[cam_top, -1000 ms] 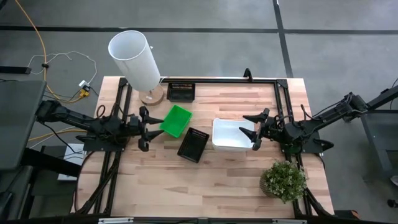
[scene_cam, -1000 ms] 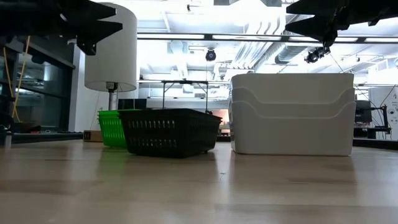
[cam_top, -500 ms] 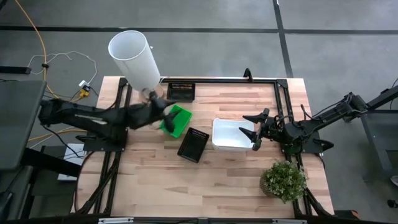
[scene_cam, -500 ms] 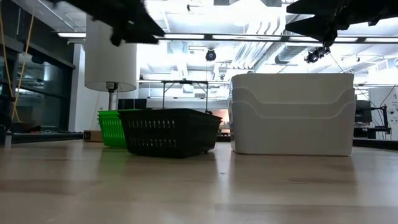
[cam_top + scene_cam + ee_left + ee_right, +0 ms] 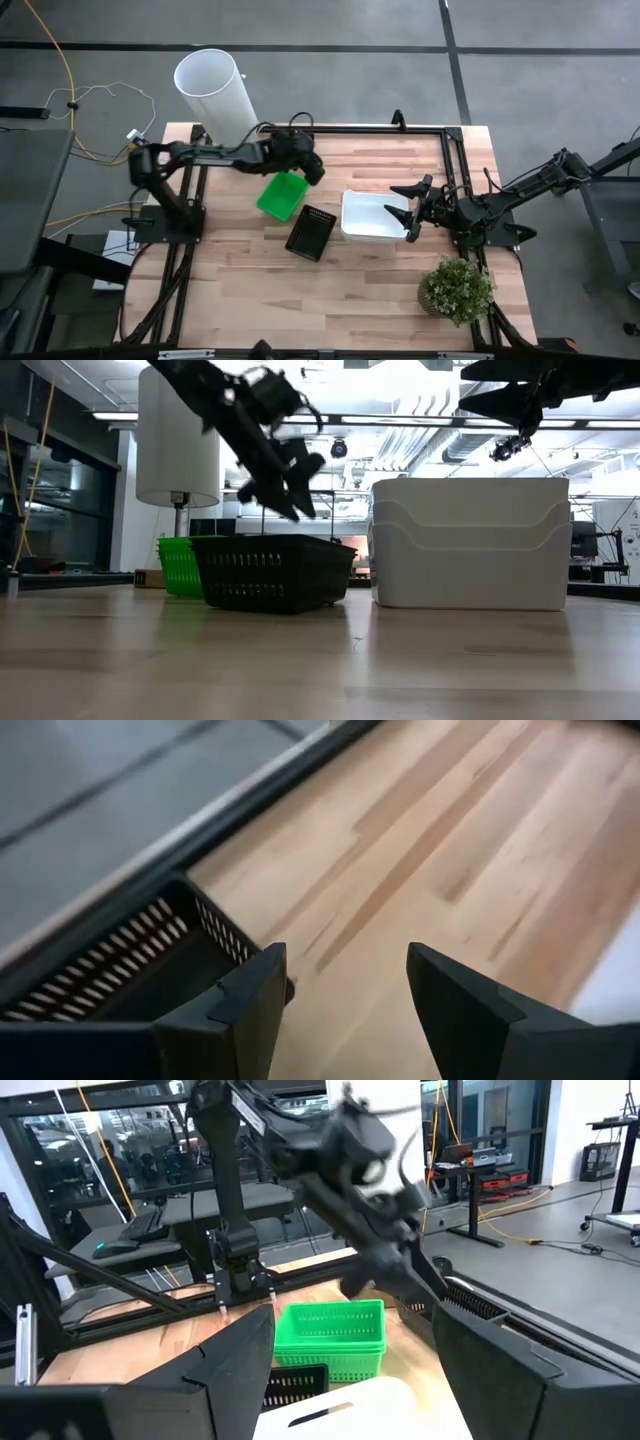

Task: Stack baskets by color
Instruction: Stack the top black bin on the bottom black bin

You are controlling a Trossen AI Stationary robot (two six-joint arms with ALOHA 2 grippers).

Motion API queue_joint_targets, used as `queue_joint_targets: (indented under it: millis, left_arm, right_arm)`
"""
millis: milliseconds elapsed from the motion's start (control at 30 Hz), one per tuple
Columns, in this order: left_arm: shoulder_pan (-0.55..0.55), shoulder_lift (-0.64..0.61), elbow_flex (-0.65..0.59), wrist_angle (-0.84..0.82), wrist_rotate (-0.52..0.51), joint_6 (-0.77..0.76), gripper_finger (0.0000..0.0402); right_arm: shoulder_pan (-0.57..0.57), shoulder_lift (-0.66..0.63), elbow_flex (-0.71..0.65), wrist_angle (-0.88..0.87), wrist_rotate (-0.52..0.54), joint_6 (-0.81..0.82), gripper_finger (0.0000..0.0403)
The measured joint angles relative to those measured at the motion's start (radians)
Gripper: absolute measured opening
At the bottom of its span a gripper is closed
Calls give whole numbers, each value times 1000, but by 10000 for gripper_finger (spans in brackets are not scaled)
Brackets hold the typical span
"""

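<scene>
Biggest risk, as I judge it: the left gripper point(image 5: 312, 168), jaws spread and empty, descends off-line and clips a slatted wall of the far black basket point(image 5: 291, 148) just beyond its fingertips, skidding it. Lesser: brushing the green baskets point(image 5: 282, 194) just beneath. Nearer black basket point(image 5: 311, 233) lies past those; white baskets point(image 5: 372, 217) sit under the waiting, spread right gripper point(image 5: 410, 212)

Bare wood front of table point(image 5: 330, 300); plant point(image 5: 456, 290) blocks front-right corner.
</scene>
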Motion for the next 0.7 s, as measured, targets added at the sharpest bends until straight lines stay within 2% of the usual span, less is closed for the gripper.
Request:
queue_joint_targets:
  millis: [233, 433, 700]
  left_arm:
    - [70, 136, 17, 4, 22, -38, 195]
    - [97, 182, 18, 19, -19, -43, 195]
    - [117, 214, 18, 28, 28, -34, 183]
  right_arm:
    - [0, 0, 0, -7, 0, 15, 259]
    - [0, 0, 0, -7, 0, 15, 259]
    - [0, 0, 0, -7, 0, 15, 259]
